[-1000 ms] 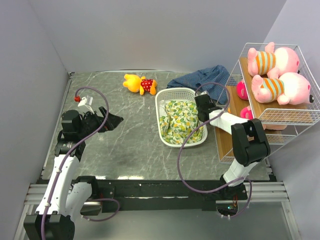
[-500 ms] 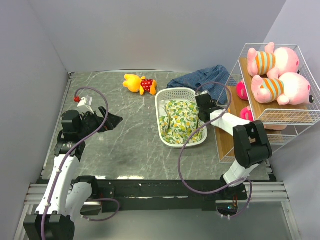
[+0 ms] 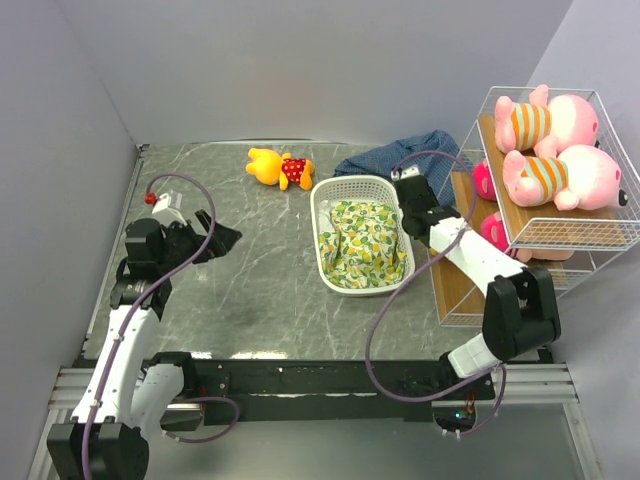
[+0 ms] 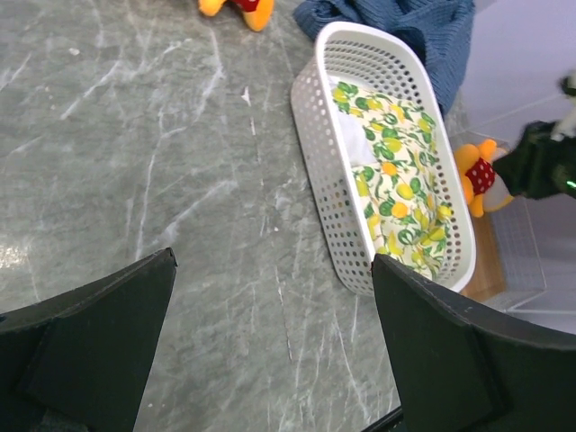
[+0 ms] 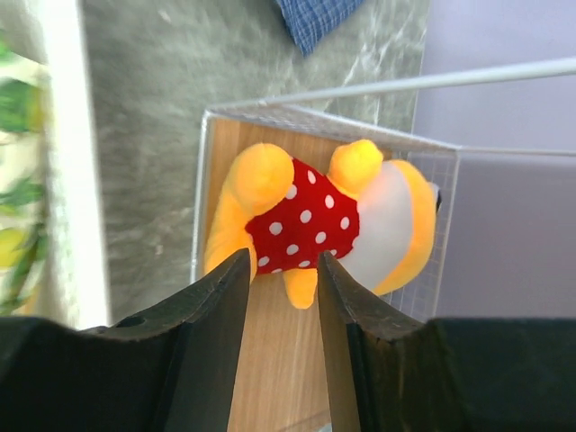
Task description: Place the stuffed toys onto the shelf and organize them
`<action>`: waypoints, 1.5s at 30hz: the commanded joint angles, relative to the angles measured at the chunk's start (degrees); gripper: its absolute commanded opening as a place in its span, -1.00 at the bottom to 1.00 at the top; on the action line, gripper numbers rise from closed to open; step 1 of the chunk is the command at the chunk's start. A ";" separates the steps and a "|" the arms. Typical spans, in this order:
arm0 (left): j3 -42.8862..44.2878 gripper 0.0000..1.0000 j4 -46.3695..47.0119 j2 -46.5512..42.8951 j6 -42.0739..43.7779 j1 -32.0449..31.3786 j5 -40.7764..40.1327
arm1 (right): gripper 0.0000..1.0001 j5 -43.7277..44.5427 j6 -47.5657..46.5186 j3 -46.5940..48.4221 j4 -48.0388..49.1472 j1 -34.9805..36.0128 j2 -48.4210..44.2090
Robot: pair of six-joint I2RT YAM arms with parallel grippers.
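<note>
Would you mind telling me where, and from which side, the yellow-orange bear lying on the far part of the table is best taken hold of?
Probably around its red spotted torso, coming straight down from above. The bear lies flat, long axis roughly left to right, head to the left, so the torso is its narrowest part and a grip closing near-to-far would span it.

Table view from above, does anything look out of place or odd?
One yellow bear lies alone at the far side of the table, well away from the shelf where both pink pigs already lie. A blue cloth sits crumpled behind the basket.
</note>
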 commanded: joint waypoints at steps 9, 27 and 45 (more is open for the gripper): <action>12.24 0.93 5.86 15.60 -12.31 -0.14 -8.73 | -0.10 -3.53 9.02 10.06 -2.80 20.88 -14.09; 44.14 0.98 15.55 62.00 -7.41 -2.42 -9.88 | 0.56 -24.90 19.21 -3.29 10.03 28.63 -38.44; 85.12 0.85 4.73 96.38 7.37 -7.08 -10.58 | 0.61 -28.94 17.81 -5.23 14.96 28.54 -43.37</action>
